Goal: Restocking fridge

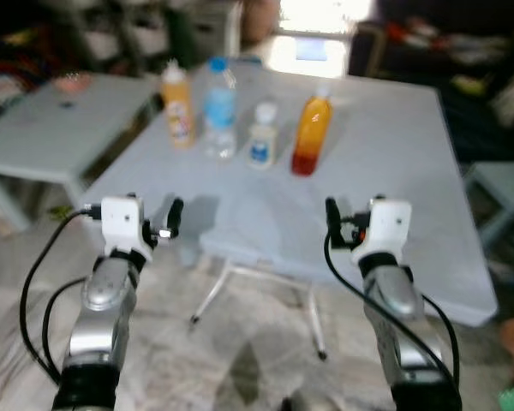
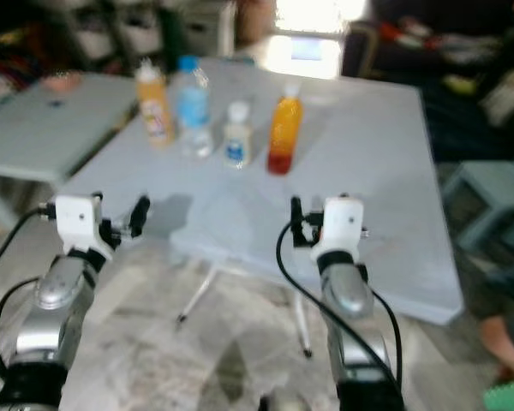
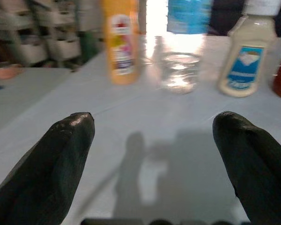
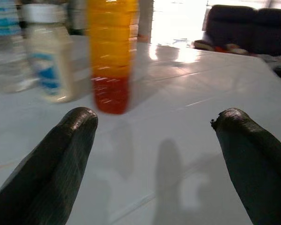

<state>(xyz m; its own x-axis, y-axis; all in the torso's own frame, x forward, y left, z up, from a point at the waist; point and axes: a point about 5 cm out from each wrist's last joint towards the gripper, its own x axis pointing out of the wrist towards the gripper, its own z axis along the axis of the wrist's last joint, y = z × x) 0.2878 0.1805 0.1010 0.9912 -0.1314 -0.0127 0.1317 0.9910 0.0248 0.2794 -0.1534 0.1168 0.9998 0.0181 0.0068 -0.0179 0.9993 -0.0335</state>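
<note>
Four bottles stand in a row toward the far side of a pale folding table (image 1: 394, 171): an orange bottle with a label (image 1: 178, 107), a clear water bottle with a blue cap (image 1: 220, 107), a small white bottle with a blue label (image 1: 262, 135) and an orange-red juice bottle (image 1: 312, 133). My left gripper (image 1: 163, 219) is open at the table's near left edge, short of the bottles. Open as well, my right gripper (image 1: 347, 219) hovers over the near edge, with the juice bottle (image 4: 111, 51) ahead of it. Nothing sits between either pair of fingers.
A second pale table (image 1: 43, 128) stands to the left, with a gap between the two. The folding table's metal legs (image 1: 212, 295) show below its near edge. A light stool (image 1: 505, 184) is at the right, a dark sofa (image 4: 253, 18) behind.
</note>
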